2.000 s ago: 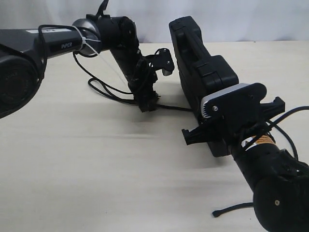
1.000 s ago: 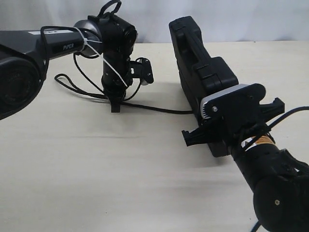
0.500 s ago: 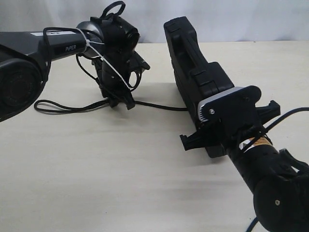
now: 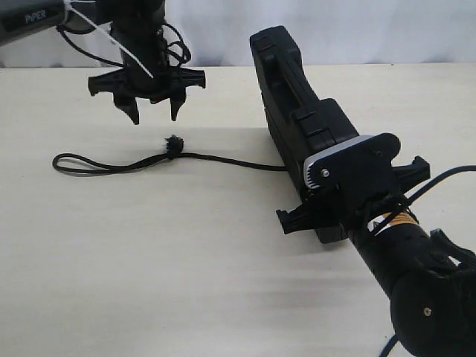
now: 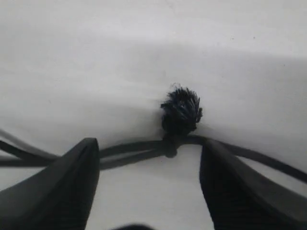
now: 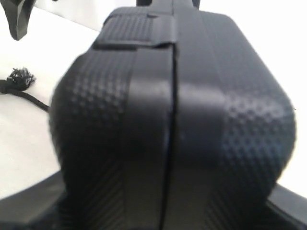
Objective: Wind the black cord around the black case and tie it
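One black cord (image 4: pixel 149 161), one black case (image 4: pixel 286 97) and two grippers are counted. The cord has been released since the earlier frame and lies looped on the tabletop (image 4: pixel 186 282) toward its left edge. The left gripper (image 4: pixel 155 117) has been raised above it, pointed downward with jaws spread. The case is held on edge, clamped by the right gripper (image 4: pixel 353 195).

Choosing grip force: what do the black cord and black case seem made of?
The black cord looks like textile fibre, possibly braided, matte: its knotted end frays into a fuzzy tuft and it lies limp in a loop. The black case looks like moulded hard plastic, low sheen: embossed dotted texture, smooth bands, a straight seam.
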Controlling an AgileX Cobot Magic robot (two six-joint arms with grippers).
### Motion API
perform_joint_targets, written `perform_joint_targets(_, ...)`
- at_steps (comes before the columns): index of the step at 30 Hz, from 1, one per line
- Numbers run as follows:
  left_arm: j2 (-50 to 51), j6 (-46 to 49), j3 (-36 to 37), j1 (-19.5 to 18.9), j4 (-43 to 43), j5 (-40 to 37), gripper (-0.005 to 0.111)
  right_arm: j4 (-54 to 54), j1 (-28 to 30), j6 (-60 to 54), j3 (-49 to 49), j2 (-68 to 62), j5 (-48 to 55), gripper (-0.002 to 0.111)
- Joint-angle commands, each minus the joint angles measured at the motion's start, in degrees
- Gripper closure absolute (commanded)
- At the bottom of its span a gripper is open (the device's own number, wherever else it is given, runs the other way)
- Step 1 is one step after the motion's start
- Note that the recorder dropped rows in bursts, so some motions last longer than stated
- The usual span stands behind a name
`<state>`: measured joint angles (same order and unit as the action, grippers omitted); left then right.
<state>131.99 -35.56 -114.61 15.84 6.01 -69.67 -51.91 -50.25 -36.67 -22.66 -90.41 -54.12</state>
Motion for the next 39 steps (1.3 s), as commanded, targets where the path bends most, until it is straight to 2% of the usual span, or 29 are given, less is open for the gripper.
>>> perform_joint_targets(1, -0.4, -13.5, 4.6, -0.4, -9.8, -0.3, 0.049, 2.2, 0.2, 0.5, -0.3, 0.3, -0.8, 0.104)
perform_joint_targets(2, -0.4, -17.7, 6.0, 0.0, -10.2, -0.3, 0.049, 2.5, 0.2, 0.5, -0.3, 0.3, -0.8, 0.104)
perform_joint_targets(3, -0.4, -26.3, 8.5, 1.1, -10.2, -0.1, 0.049, 2.9, 0.2, 0.5, -0.3, 0.3, -0.7, 0.104)
perform_joint_targets(4, -0.4, -29.0, 9.2, 1.5, -10.2, 1.1, 0.049, 2.9, 0.2, 0.5, -0.3, 0.3, -0.4, 0.104)
perform_joint_targets(8, -0.4, -38.5, 10.6, 2.1, -10.1, 5.1, 0.049, 2.9, 0.2, 0.5, -0.3, 0.3, 0.3, 0.104)
perform_joint_targets(11, -0.4, -41.5, 10.6, 2.1, -10.0, 8.3, 0.049, 3.2, 0.2, 0.3, -0.3, 0.3, 0.4, 0.104)
perform_joint_targets(16, -0.2, -54.5, 10.6, 2.1, -3.5, 9.2, 0.049, 3.1, 0.2, 0.3, -0.3, 0.3, 0.6, 0.104)
perform_joint_targets(19, 0.3, -57.1, 10.6, 2.1, -3.9, 12.3, 0.049, 3.1, 0.2, 0.3, -0.3, 0.3, 0.6, 0.104)
perform_joint_targets(26, 0.5, -63.3, 10.6, 2.1, -0.5, 12.8, 0.049, 3.1, 0.2, 0.3, -0.3, 0.3, 1.7, 0.104)
perform_joint_targets(36, 4.0, -63.5, 10.6, 1.9, -2.2, 15.1, 0.049, 3.1, 0.2, 0.3, -0.3, 0.3, 1.8, 0.104)
perform_joint_targets(37, 4.0, -63.5, 10.6, 1.6, -2.1, 15.2, 0.05, 3.1, 0.2, 0.3, -0.3, 0.3, 1.8, 0.104)
perform_joint_targets(39, 4.2, -63.5, 10.6, 1.0, -2.1, 14.8, 0.06, 3.1, 0.2, 0.3, -0.3, 0.3, 1.8, 0.104)
